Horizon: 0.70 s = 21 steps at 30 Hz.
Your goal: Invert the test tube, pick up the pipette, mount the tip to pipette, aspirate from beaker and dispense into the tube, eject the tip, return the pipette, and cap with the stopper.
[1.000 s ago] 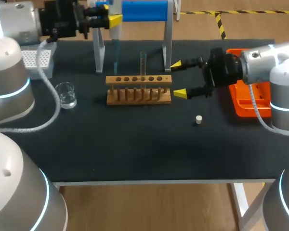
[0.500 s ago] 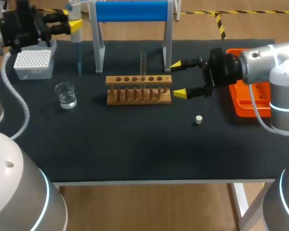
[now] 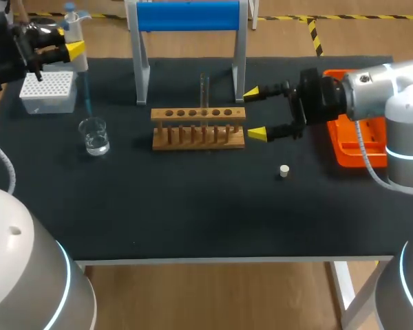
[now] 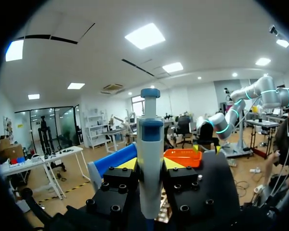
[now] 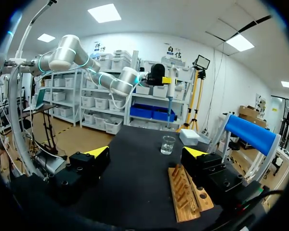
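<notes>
Yellow-tipped left fingers clamp the pipette upright, its shaft hanging just above the beaker, beside the tip box. Risk: a skewed descent clips the glass rim and spills it across the bench. Right fingers spread wide beside the rack; a stray sweep could knock its test tube.

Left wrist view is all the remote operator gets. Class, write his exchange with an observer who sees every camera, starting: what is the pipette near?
Observer: In the head view, the pipette, held in the left gripper, hangs beside the tip box, just behind the beaker.
Operator: Is the test tube standing?
Observer: Yes, upright in the wooden rack.
Operator: Where's the stopper?
Observer: It lies on the table, in front of the open right gripper.
</notes>
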{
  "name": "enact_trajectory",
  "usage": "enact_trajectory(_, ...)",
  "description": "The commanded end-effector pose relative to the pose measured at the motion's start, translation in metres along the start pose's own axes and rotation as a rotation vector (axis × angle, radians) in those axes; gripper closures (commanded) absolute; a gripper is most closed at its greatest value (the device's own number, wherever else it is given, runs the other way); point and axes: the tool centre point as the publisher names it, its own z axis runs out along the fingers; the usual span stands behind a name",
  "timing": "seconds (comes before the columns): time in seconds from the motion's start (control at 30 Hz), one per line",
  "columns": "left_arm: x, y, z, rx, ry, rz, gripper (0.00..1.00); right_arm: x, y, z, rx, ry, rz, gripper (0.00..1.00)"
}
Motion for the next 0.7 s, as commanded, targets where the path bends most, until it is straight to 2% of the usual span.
enact_trajectory(0.03, -0.0046, 0.0037, -0.0027, 0.004, 0.006, 0.000, 1.00, 0.0004, 0.0005, -0.0016, 0.001, 0.002, 0.000, 0.00)
enact_trajectory(0.7, -0.0080, 0.0082, -0.0055, 0.015, -0.007, -0.018, 1.00, 0.0004, 0.0005, -0.0016, 0.001, 0.002, 0.000, 0.00)
